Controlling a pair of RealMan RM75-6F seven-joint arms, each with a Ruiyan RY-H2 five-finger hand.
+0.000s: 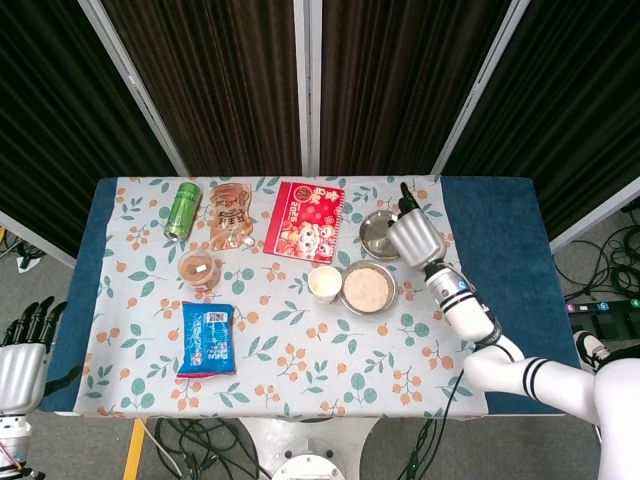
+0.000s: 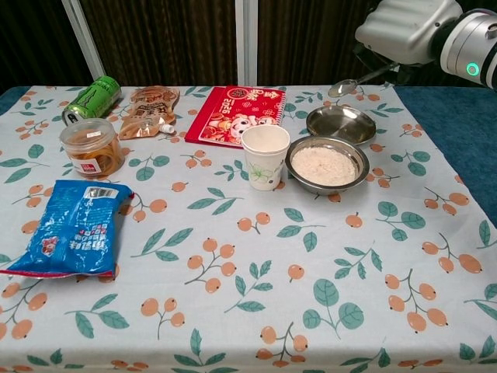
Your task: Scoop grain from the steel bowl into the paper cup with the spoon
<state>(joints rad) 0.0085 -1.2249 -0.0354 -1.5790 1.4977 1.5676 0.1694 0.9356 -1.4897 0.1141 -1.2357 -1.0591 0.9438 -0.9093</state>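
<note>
Nearest, chest view only: bare floral worktop (image 2: 256,326). Next, at left: blue packet (image 2: 70,227), flat; beyond it lidded tub (image 2: 92,147), upright. Mid-worktop: cup (image 2: 265,157), upright, just beside bowl (image 2: 327,165) of grain; touching or not, unclear. Behind bowl: empty steel dish (image 2: 341,123). Far row, left to right: green can (image 2: 92,98) on its side, brown pouch (image 2: 148,110), red booklet (image 2: 237,113).

Right hand (image 2: 408,29), chest view, top right corner, raised above dish: fingers clamped on spoon (image 2: 342,87) handle, scoop end toward cup, above the cloth near dish. Spoon contents not discernible. Head view: right hand (image 1: 415,238) overlapping dish (image 1: 380,232) edge, spoon partly hidden by hand.

Left hand (image 1: 24,345), head view only: off worktop at lower left edge, fingers pointing up, slightly apart, nothing in them.

Head view also: cup (image 1: 324,283), bowl (image 1: 368,287); dark curtains behind worktop.
</note>
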